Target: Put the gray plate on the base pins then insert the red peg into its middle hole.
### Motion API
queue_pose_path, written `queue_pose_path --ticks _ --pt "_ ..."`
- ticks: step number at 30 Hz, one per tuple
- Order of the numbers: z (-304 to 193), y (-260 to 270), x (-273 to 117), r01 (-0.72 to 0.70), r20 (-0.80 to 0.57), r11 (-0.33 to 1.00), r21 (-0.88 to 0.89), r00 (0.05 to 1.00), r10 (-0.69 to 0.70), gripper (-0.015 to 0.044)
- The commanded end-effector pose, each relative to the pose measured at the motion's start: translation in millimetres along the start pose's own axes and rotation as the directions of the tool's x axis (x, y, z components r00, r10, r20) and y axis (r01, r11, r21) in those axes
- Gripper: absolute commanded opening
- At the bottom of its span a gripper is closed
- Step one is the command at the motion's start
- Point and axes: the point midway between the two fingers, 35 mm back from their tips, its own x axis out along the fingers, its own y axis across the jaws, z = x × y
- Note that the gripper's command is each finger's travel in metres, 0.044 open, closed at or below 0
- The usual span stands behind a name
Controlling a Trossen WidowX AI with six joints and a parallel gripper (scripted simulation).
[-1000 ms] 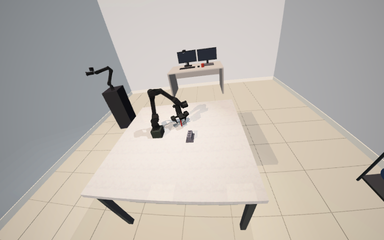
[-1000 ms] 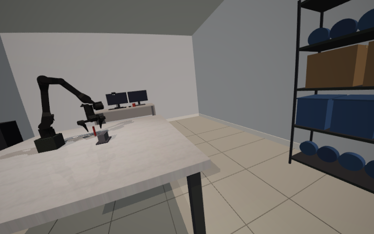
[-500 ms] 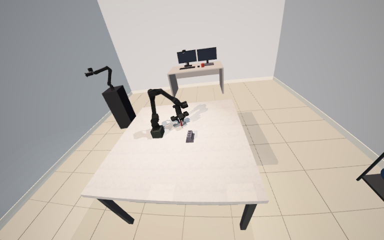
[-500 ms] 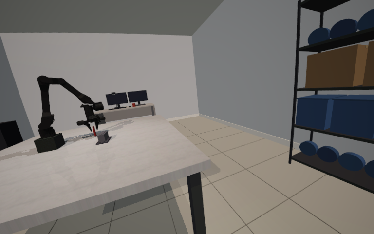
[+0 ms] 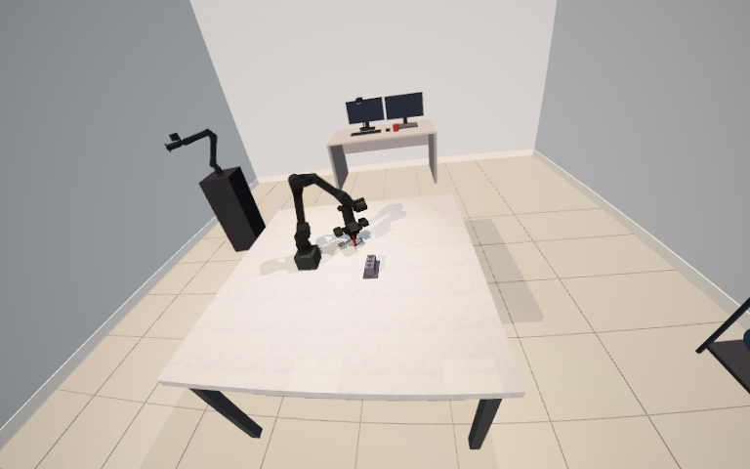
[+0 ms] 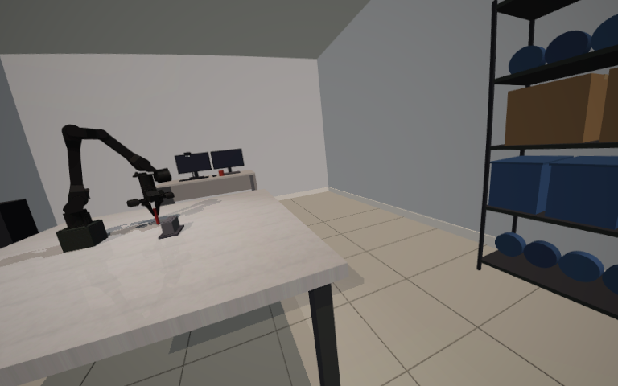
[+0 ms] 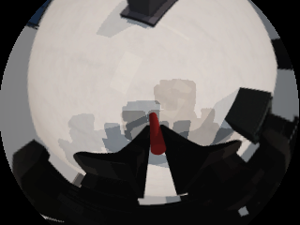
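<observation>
The red peg [image 5: 354,241] [image 6: 157,218] [image 7: 157,144] is upright between the fingertips, its lower end at or just above the table. My gripper [image 5: 354,237] [image 6: 156,212] [image 7: 155,127] points down and is shut on the red peg. The gray plate [image 5: 371,259] shows its holes on top of the gray base and appears to lie level on it. The base [image 5: 370,276] [image 6: 166,236] [image 7: 151,22] has a dark flat foot and stands a short way from the peg, at the top edge of the wrist view. The pins are hidden.
The white table [image 5: 343,331] [image 6: 255,254] carries the arm's dark mount [image 5: 307,258] [image 6: 81,236], left of the peg in the top and exterior views. A desk with two monitors stands behind the table. A shelf [image 6: 488,149] stands off to the right.
</observation>
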Motion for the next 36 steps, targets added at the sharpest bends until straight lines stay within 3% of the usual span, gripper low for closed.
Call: queue_pose_path --ticks 1,9,33,36 --pt "-0.3 -1.2 1.6 0.005 -0.002 1.0 0.001 1.0 -0.005 0.0" --pt "-0.3 0.5 -5.5 0.005 -0.002 1.0 0.001 1.0 -0.005 0.0" --pt "0.4 7.2 -79.7 0.004 -0.002 1.0 0.001 1.0 -0.004 0.0" --pt "4.4 7.3 -69.8 0.013 0.0 1.0 0.0 1.0 -0.013 0.0"
